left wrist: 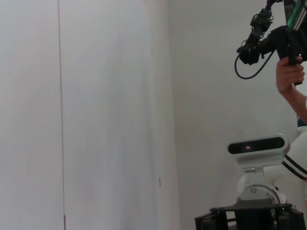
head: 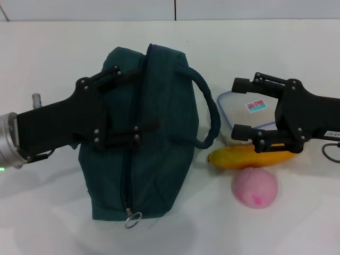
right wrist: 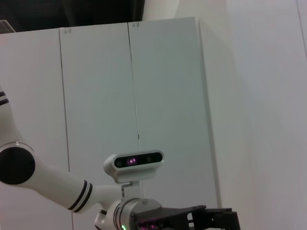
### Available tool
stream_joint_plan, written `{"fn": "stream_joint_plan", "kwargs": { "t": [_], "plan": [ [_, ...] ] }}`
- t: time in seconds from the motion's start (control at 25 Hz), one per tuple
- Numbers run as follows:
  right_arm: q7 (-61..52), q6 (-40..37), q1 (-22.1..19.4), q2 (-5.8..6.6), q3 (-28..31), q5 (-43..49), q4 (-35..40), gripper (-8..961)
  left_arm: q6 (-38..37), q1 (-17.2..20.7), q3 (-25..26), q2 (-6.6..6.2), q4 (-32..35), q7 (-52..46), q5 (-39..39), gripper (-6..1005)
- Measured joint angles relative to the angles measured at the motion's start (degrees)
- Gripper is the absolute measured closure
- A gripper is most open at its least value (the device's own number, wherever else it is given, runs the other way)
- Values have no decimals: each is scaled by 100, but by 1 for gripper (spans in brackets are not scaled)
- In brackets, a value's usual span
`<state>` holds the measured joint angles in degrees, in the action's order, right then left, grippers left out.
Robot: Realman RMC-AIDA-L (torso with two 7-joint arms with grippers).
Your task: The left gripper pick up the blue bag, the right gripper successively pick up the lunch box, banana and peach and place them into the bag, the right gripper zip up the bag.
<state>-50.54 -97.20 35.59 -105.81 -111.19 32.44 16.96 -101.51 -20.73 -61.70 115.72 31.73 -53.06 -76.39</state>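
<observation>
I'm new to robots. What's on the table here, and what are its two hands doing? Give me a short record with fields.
bag: blue bag lying on the white table, zipper closed, ring pull toward the camera
left hand: left gripper over the bag's top, fingers spread
right hand: right gripper open, above the lunch box
lunch box: beside the bag, lid on
banana: banana in front of the box
peach: peach nearest the camera

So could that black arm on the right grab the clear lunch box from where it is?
Probably yes. The right gripper is open and hangs above the lunch box. The banana lies just alongside, near one fingertip, but nothing covers the box.
</observation>
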Motion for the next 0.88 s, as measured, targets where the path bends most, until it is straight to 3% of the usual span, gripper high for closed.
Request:
{"fn": "stream_joint_plan", "kwargs": {
  "t": [0.48, 0.6, 0.88],
  "plan": [
    [1, 0, -16, -12, 54, -1, -32, 94, -34, 13, 0, -25, 212, -239, 3, 121],
    [1, -1, -30, -10, 55, -1, -8, 97, -22, 139, 87, -61, 975, -1080, -13, 125],
    [1, 0, -37, -9, 128, 4, -14, 103, 0, 94, 1149, -24, 2773, -3508, -986, 133]
  ]
}}
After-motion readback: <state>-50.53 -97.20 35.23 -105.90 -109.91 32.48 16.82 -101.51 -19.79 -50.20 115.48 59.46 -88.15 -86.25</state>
